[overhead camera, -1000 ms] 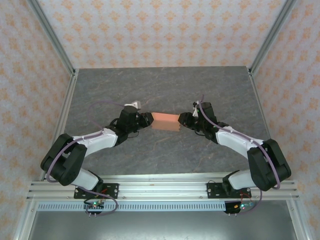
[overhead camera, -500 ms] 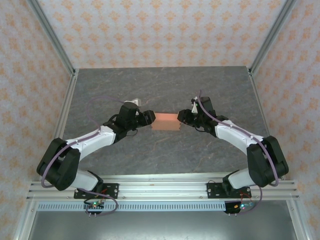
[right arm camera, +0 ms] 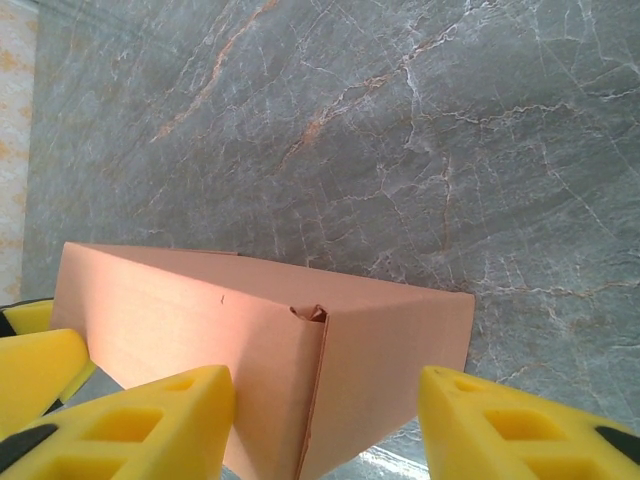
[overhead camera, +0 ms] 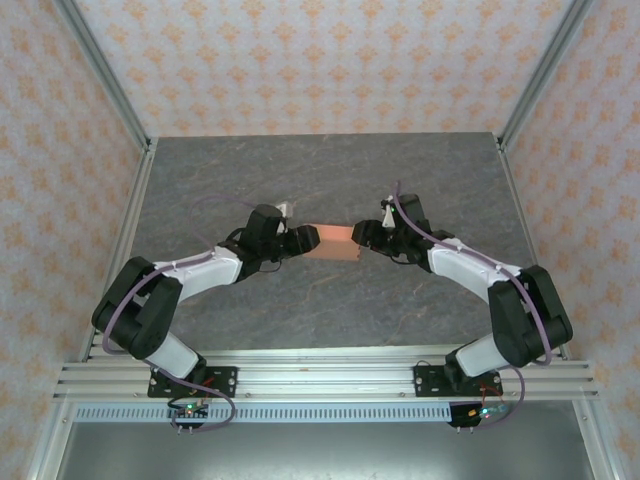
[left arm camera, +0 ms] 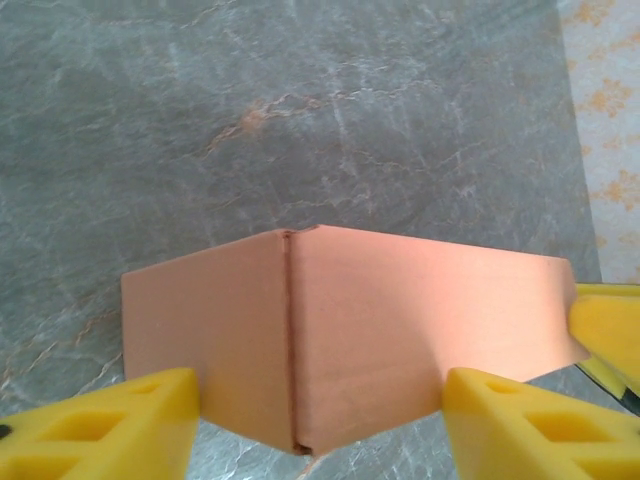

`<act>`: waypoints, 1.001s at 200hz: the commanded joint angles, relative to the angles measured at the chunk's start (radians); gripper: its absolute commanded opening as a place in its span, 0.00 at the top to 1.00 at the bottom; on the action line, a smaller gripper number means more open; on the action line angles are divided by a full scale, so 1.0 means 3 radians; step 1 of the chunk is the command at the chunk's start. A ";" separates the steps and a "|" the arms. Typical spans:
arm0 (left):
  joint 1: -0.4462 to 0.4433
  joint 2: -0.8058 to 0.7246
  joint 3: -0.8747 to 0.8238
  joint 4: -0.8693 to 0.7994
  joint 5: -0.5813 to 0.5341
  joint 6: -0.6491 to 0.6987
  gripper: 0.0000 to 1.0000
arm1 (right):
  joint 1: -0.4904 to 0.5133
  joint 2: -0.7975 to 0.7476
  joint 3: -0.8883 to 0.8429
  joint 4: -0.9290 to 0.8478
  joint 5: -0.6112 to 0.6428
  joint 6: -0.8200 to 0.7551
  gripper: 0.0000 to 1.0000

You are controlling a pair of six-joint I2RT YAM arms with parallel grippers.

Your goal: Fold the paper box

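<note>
Grey marbled table (overhead camera: 330, 170) carries the paper box (overhead camera: 336, 243), a folded salmon block at mid-table between the arms. Left gripper (overhead camera: 305, 240) and right gripper (overhead camera: 364, 238) each stand at one end, jaws parted, straddling a corner without clamping it. With nothing pinching it, the light card may spring open, or a finger's nudge may skid it aside

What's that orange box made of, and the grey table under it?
Box: thin card or stiff paper by the look, matte salmon-orange; sharp creases and a slim overlapping seam show. Table: grey with pale and rusty veins like marble, though it may be a printed laminate.
</note>
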 commanded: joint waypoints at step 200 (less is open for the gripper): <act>-0.0458 -0.0574 -0.0844 -0.0037 -0.0586 0.0207 0.31 | 0.0153 -0.0361 -0.0369 -0.0318 0.0013 -0.0804 0.62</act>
